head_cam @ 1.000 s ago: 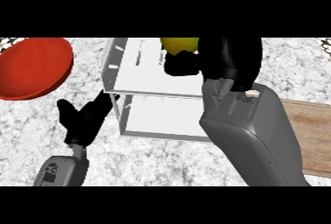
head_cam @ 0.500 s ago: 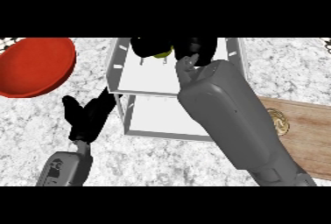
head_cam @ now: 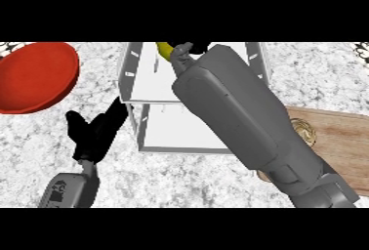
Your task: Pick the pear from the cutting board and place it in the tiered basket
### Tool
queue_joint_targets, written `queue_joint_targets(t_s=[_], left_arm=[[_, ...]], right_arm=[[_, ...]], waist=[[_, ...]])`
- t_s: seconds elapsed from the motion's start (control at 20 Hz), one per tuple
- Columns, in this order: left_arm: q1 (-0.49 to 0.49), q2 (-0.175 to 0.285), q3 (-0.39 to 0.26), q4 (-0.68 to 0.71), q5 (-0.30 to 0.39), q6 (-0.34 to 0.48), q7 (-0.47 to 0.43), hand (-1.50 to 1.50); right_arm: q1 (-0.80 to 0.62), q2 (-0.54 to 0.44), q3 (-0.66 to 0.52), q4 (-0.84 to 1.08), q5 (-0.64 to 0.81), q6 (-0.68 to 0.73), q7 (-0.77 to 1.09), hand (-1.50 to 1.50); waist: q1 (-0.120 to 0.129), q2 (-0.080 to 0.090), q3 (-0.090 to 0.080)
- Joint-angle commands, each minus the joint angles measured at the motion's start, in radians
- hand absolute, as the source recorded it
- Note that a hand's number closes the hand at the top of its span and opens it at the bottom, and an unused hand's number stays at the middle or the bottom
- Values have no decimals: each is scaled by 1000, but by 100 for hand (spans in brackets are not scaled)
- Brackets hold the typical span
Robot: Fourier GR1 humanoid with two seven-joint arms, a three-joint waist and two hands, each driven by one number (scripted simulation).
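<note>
The white tiered basket [head_cam: 176, 131] stands at the middle back of the counter. My right forearm reaches across it from the lower right. At the view's top edge, over the upper tier, my right hand [head_cam: 196, 48] is curled on the pear [head_cam: 164, 49]. Only a yellow sliver of the pear shows beside the black fingers. The wooden cutting board [head_cam: 341, 142] lies at the right, partly under my forearm, with no fruit showing on it. My left hand [head_cam: 93, 133] rests open just left of the basket's lower tier, fingers up.
A large red plate [head_cam: 34, 75] lies at the back left, close to the basket's left wall. Speckled counter top [head_cam: 187, 178] spreads in front of the basket between my two arms.
My right arm has carried the pear farther back and left over the basket's upper tier, so the forearm now hides most of the hand and pear. The left hand has barely moved.
</note>
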Motion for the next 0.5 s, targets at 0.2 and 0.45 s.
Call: queue_joint_targets(t_s=[0.2,0.45], left_arm=[[49,15,37,-38,17,16,23,0],[79,16,42,-38,1,29,1,0]], right_arm=[[60,-43,-112,-132,109,-80,206,-150],[302,-150,-76,-501,107,112,276,-150]], waist=[[-57,-19,2],[-91,-25,3]])
